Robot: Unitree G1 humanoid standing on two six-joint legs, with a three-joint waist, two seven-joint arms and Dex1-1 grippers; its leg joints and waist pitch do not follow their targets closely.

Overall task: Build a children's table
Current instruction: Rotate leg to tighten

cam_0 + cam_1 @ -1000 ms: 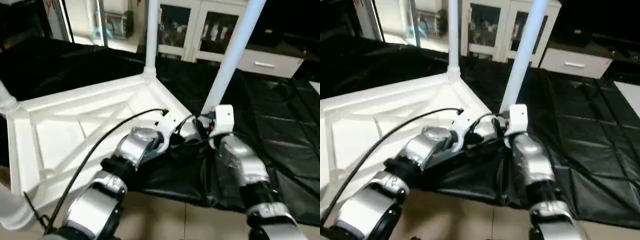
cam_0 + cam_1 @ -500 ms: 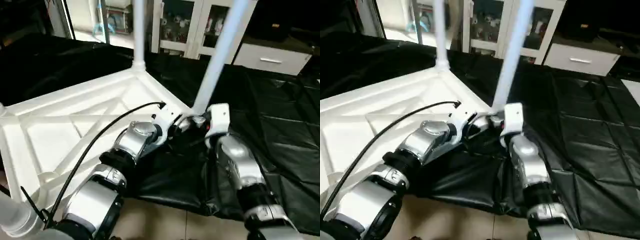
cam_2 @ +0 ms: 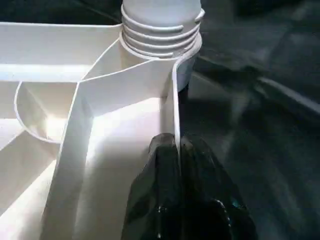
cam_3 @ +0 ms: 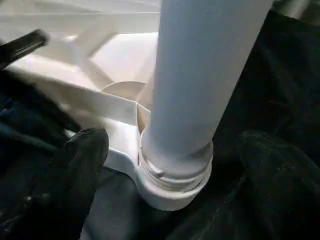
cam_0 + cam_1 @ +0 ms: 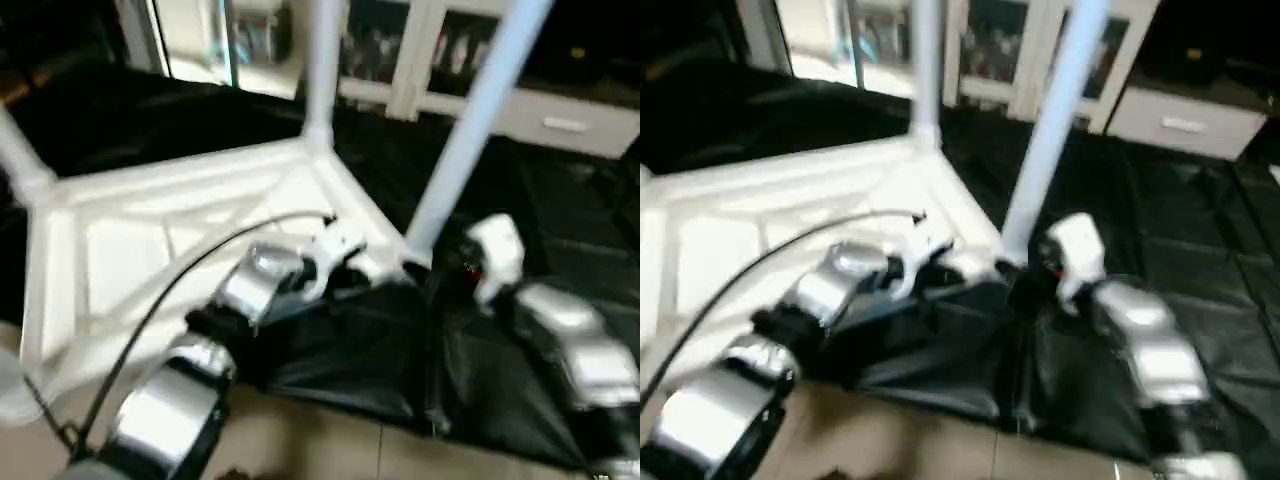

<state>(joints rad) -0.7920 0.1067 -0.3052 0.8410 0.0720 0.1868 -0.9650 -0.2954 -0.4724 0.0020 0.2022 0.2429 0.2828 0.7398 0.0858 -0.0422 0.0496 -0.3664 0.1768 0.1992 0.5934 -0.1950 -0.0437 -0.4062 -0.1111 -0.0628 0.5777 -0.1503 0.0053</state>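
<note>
The white table top (image 5: 150,240) lies upside down on a black sheet, its X ribs facing up. Four white legs stand in its corner sockets: a far one (image 5: 320,70), a left one, a near left one and a near right one (image 5: 470,130). My left gripper (image 3: 177,145) is shut on the top's thin rim wall (image 3: 175,95), just short of the near right leg's threaded end (image 3: 161,25). My right gripper (image 4: 177,150) is open, one finger (image 4: 82,155) on each side of that leg (image 4: 200,75), just above its socket (image 4: 170,192), not touching it.
A crumpled black sheet (image 5: 520,190) covers the floor under and to the right of the table. White cabinets (image 5: 400,50) stand at the back. Bare tiled floor (image 5: 320,450) lies at the near edge. A black cable (image 5: 200,270) loops over my left forearm.
The camera has shifted. My right gripper has drawn back a little from the near right leg. The left gripper stays on the rim.
</note>
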